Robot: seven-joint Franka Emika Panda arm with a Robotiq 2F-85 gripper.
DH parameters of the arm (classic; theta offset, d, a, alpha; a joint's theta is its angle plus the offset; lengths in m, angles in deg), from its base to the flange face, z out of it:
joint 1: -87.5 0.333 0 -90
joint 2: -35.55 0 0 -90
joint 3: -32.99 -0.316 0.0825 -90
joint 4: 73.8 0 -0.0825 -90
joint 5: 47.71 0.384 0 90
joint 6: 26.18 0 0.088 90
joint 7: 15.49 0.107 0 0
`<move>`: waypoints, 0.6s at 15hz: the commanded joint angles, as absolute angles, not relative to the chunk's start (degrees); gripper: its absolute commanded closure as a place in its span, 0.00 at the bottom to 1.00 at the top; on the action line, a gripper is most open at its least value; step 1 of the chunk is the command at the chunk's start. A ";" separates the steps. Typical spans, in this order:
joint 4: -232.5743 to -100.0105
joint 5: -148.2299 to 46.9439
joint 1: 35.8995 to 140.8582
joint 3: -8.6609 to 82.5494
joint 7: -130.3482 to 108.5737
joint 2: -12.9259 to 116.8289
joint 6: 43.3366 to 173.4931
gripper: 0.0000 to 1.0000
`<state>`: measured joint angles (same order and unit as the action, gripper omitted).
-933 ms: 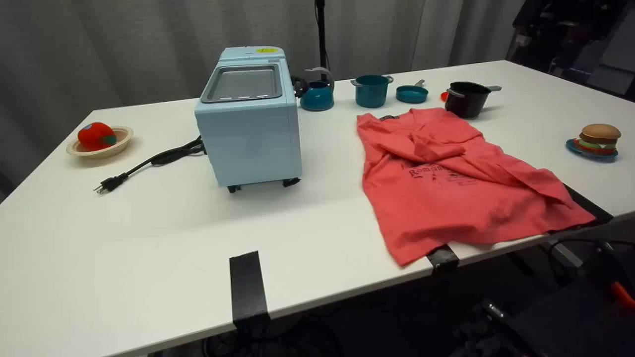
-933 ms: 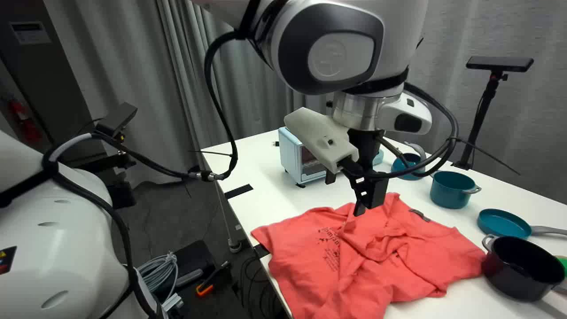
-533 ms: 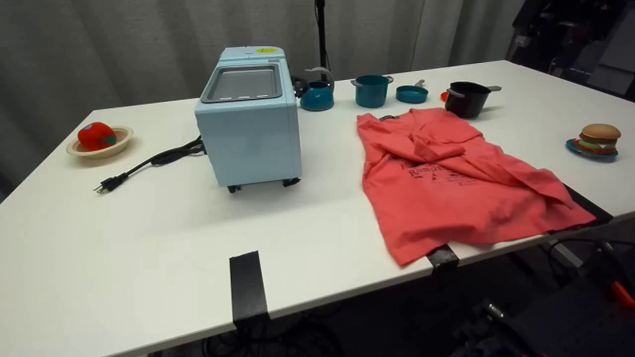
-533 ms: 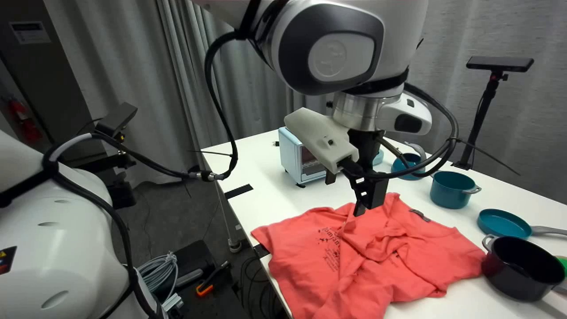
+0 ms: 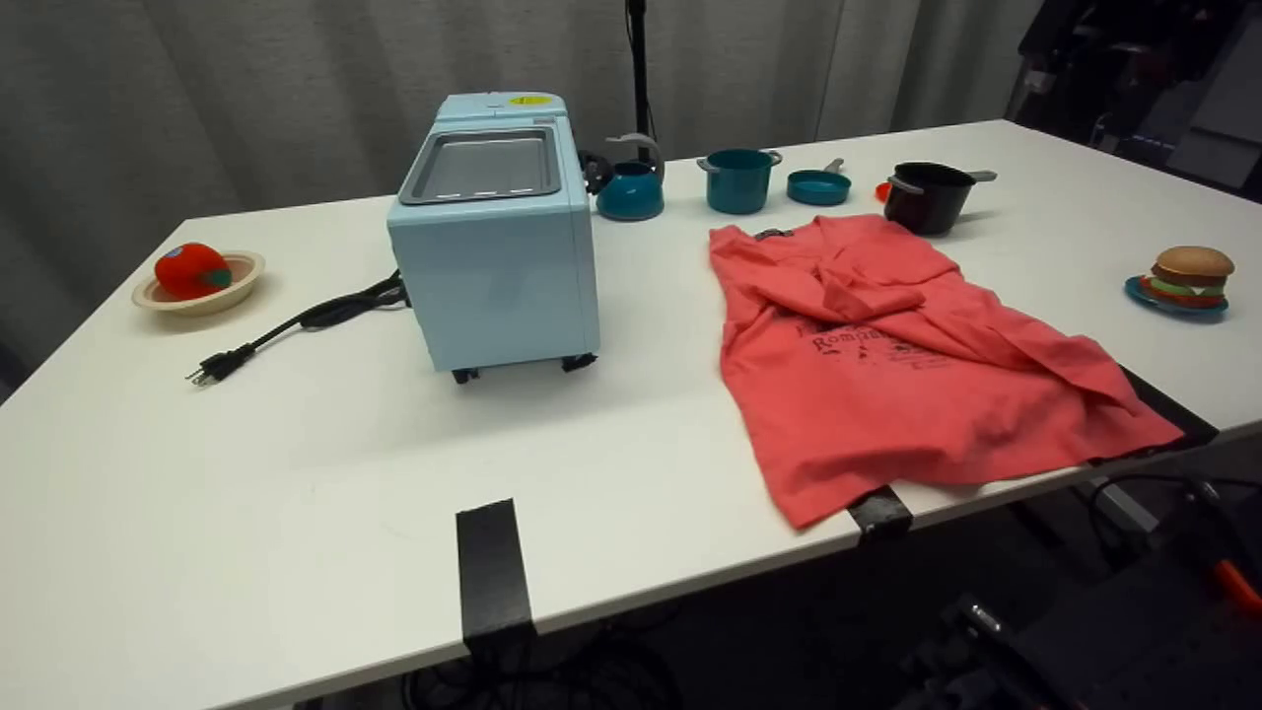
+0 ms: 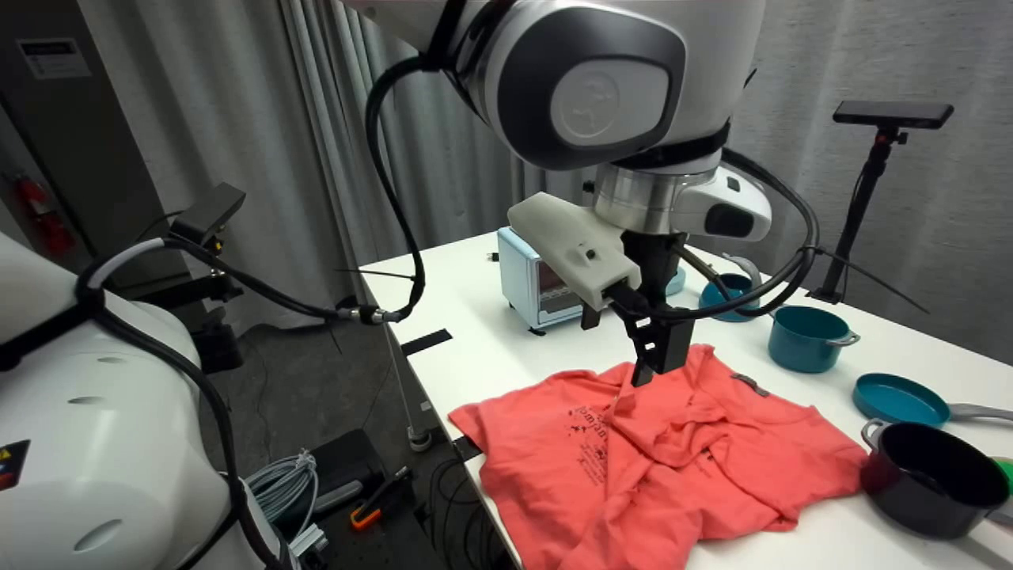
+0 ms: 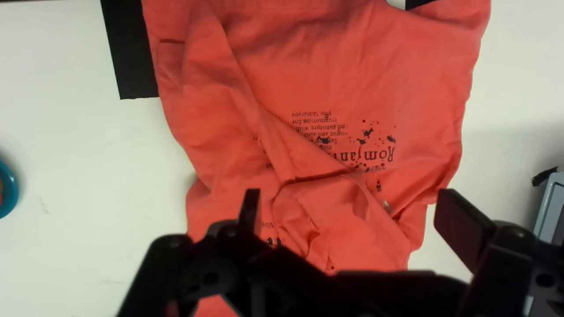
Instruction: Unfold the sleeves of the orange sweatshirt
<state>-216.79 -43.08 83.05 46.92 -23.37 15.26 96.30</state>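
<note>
White desk (image 5: 296, 463), grey curtain (image 5: 296, 89) behind it. Nearest: my pincer (image 7: 350, 202), spread wide, holding nothing, above the cloth as I read it. Under it the orange sweatshirt (image 5: 887, 414) lies face up, bottom edge along the front of the desk. The sleeves (image 7: 328, 198) look bunched across the chest in overlapping folds; can't make out both sleeve hems.

Step in hand, my call: get a clean grasp. I'd center on one raised fold, narrow the pincer, drop straight, take the top layer only. Catch the chest too and everything travels. Then low lift, slow pull outward along the sleeve, lay flat, let go. I see nothing pinning the body, so dragging is the main risk.

Further out: toaster oven (image 5: 498, 266) to one side, toy burger (image 5: 1190, 274) to the other; stop short of both. Far end: black pot (image 5: 924, 202) right beside the cloth, can't tell if touching; keep swings off it.
</note>
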 commanded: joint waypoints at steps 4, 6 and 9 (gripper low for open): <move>-216.70 -42.58 81.80 45.74 -23.77 15.38 96.16 0.00; -216.70 -42.58 81.80 45.73 -23.77 15.37 96.16 0.00; -214.74 -41.90 83.06 44.64 -24.00 18.46 98.17 0.00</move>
<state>-216.70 -43.08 83.04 46.33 -23.37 15.55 96.42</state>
